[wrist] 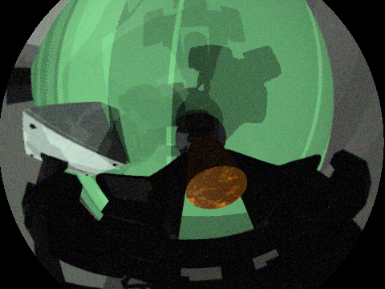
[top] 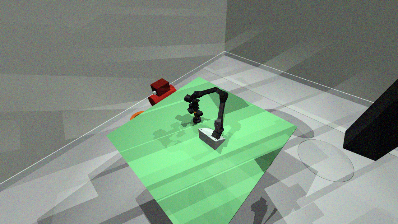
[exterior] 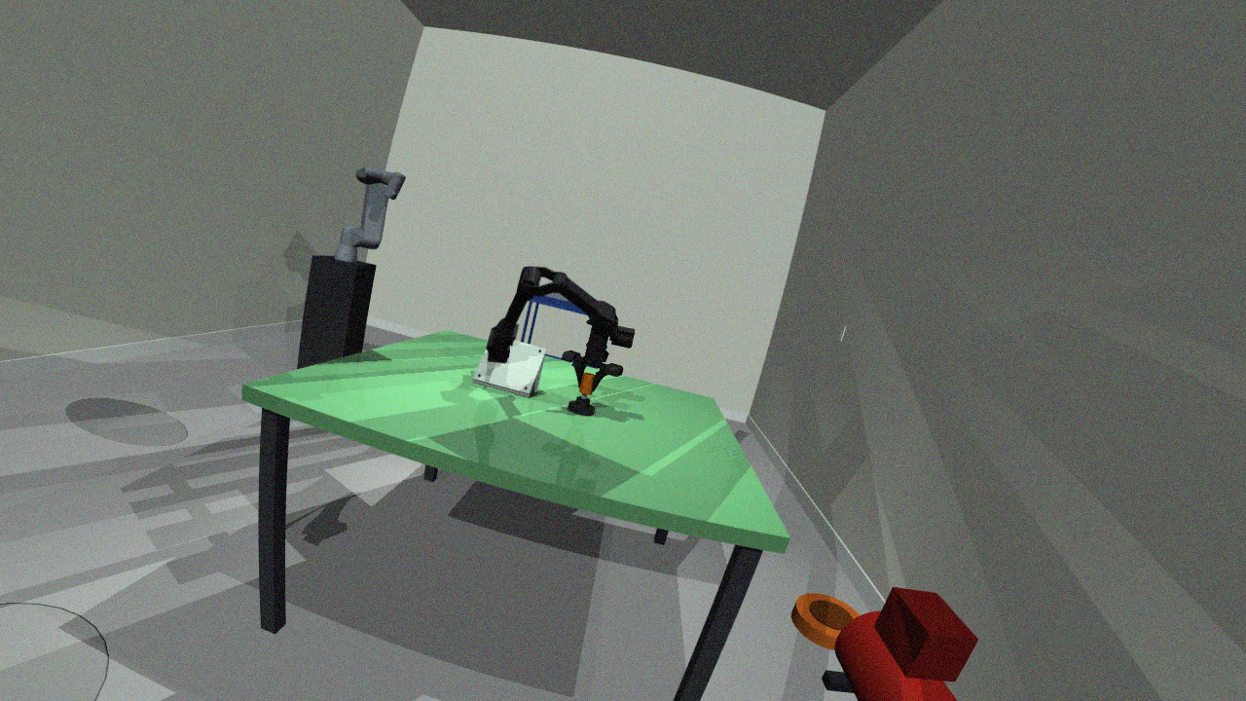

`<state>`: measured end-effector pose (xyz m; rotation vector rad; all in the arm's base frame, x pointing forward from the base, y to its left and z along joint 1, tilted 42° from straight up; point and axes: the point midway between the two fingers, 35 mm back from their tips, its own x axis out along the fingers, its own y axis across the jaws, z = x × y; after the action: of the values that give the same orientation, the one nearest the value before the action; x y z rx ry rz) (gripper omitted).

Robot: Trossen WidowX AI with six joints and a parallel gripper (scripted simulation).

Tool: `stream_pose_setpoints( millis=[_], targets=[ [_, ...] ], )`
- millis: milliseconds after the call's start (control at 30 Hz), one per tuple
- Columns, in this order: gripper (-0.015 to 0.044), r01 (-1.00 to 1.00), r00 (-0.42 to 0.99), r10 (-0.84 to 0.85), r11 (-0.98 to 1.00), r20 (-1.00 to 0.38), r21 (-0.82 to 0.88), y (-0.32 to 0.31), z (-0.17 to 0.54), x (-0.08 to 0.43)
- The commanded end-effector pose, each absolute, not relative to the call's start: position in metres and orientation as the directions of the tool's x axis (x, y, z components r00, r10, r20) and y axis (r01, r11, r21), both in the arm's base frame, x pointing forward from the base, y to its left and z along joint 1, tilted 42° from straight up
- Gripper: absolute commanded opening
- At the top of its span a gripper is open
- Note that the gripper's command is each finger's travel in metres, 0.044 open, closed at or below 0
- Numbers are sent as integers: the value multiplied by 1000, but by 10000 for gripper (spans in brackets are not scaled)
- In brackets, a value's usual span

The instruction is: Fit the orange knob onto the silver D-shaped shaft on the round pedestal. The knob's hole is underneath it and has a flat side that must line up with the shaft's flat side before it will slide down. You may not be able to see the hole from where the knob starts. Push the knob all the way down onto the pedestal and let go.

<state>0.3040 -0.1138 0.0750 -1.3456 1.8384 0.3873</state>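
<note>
The orange knob [top: 195,112] [exterior: 587,384] [wrist: 216,187] is between the fingertips of my gripper [exterior: 587,387] [wrist: 206,154], which is shut on it. The gripper points down. The dark round pedestal [top: 196,119] [exterior: 581,408] [wrist: 219,132] stands on the green table directly below the knob. In the exterior view a small bit of the silver shaft [exterior: 583,397] shows between knob and pedestal. I cannot tell whether the shaft's tip is touching the knob. The knob's hole and the flat sides are hidden.
The arm's white and grey wedge base [top: 207,137] [exterior: 514,370] [wrist: 72,148] stands on the green table [top: 178,167] [exterior: 488,435] near the pedestal. Off the table are a red object [top: 162,91] [exterior: 923,641], an orange ring [exterior: 805,618] and another arm on a black column [exterior: 335,305].
</note>
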Motion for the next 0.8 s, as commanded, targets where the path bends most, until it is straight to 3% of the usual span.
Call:
stream_pose_setpoints(
  millis=[0,767],
  targets=[
    [0,-899,-109,-654,387,-749,-207,-113,74,302],
    [0,-899,-109,-654,387,-748,-207,-115,73,304]
  ],
)
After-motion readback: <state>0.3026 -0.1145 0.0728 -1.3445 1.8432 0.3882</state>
